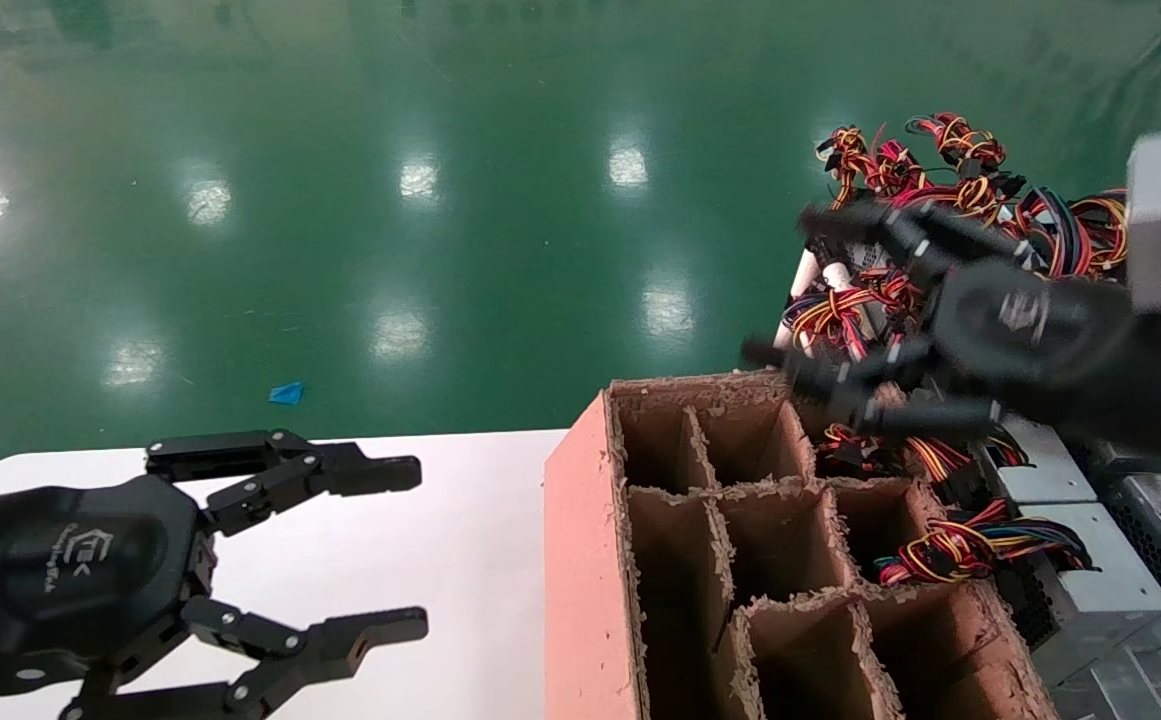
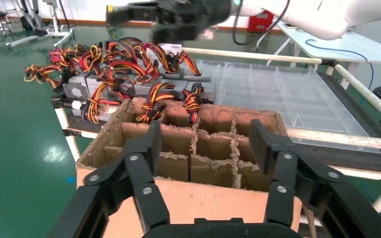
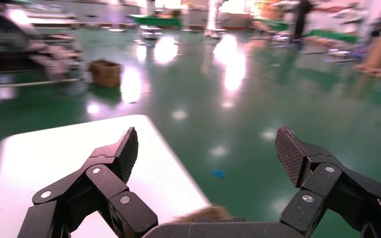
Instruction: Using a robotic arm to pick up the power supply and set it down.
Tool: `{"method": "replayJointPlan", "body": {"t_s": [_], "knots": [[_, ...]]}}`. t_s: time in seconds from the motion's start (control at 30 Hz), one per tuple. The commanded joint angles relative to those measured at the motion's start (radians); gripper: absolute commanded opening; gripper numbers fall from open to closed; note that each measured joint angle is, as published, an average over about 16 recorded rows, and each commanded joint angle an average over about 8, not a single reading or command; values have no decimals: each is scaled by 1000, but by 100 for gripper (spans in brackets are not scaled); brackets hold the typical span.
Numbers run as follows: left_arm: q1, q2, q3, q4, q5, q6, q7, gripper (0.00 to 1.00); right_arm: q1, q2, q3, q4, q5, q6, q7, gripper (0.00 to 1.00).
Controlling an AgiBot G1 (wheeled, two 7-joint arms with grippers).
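Observation:
Several silver-grey power supplies (image 1: 1090,565) with red, yellow and black wire bundles (image 1: 940,160) lie on a rack to the right of a divided cardboard box (image 1: 580,560). The left wrist view shows them beyond the box too, the power supplies (image 2: 77,89) under their wires. My right gripper (image 1: 780,290) hovers open and empty above the box's far right corner and the wires, blurred by motion. It shows at the top of the left wrist view as the right gripper (image 2: 178,17). Its own view has the right gripper (image 3: 206,144) open over floor and table. My left gripper (image 1: 418,548) is parked open over the white table.
The box's paper dividers (image 2: 198,144) form several empty cells in front of the left gripper (image 2: 204,136). A clear plastic tray (image 2: 287,94) lies beyond the box. The white table (image 1: 460,560) stretches left of the box. A blue scrap (image 1: 287,393) lies on the green floor.

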Motion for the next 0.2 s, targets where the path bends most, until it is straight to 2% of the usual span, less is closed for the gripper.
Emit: {"method": "replayJointPlan", "body": {"t_s": [0.03, 0.2], "knots": [[0, 0, 0, 0, 0, 0, 0, 100, -32, 11, -5, 52, 23, -30, 27, 100], [0, 0, 0, 0, 0, 0, 0, 100, -76, 25, -13, 125, 54, -70, 63, 100]]}}
